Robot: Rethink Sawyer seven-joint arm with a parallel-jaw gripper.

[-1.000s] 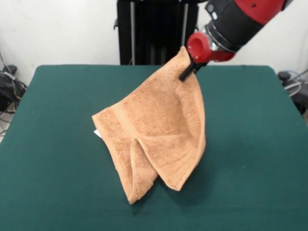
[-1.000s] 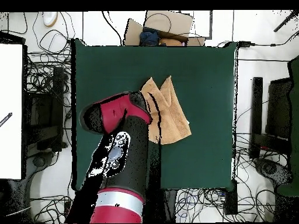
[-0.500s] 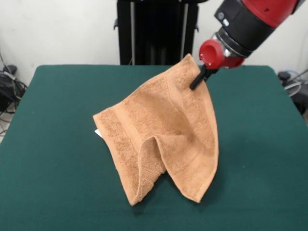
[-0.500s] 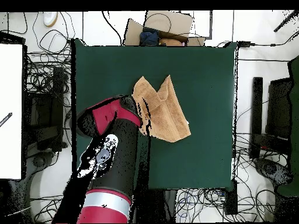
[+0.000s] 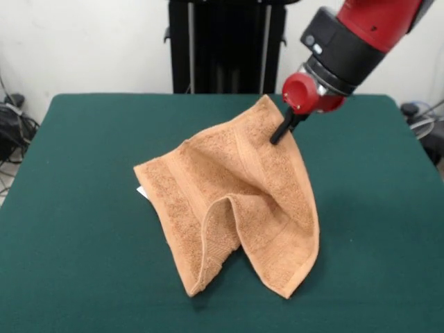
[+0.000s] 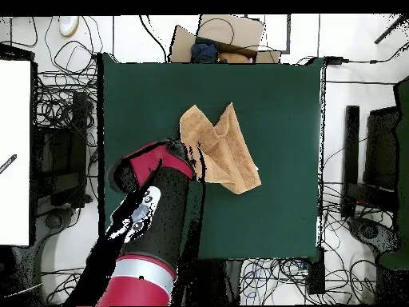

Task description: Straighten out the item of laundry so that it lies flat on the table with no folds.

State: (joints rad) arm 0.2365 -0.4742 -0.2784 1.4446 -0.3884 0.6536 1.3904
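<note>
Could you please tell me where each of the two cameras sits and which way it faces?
Front view: sits across the dark green felt-covered table, facing the robot; the red and black arm enters from upper right, its tool shut on a raised corner of the orange-tan terry towel.
Overhead view: sits above, looking straight down at the table; the arm reaches up from the bottom edge.
Both show the towel, partly lifted and folded.

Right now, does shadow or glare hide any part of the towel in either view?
Front view: even light, no glare; the towel casts only a soft shadow on the table, and its hollow under the raised fold is dim. Overhead view: the arm covers the towel's held corner and the gripper.
</note>
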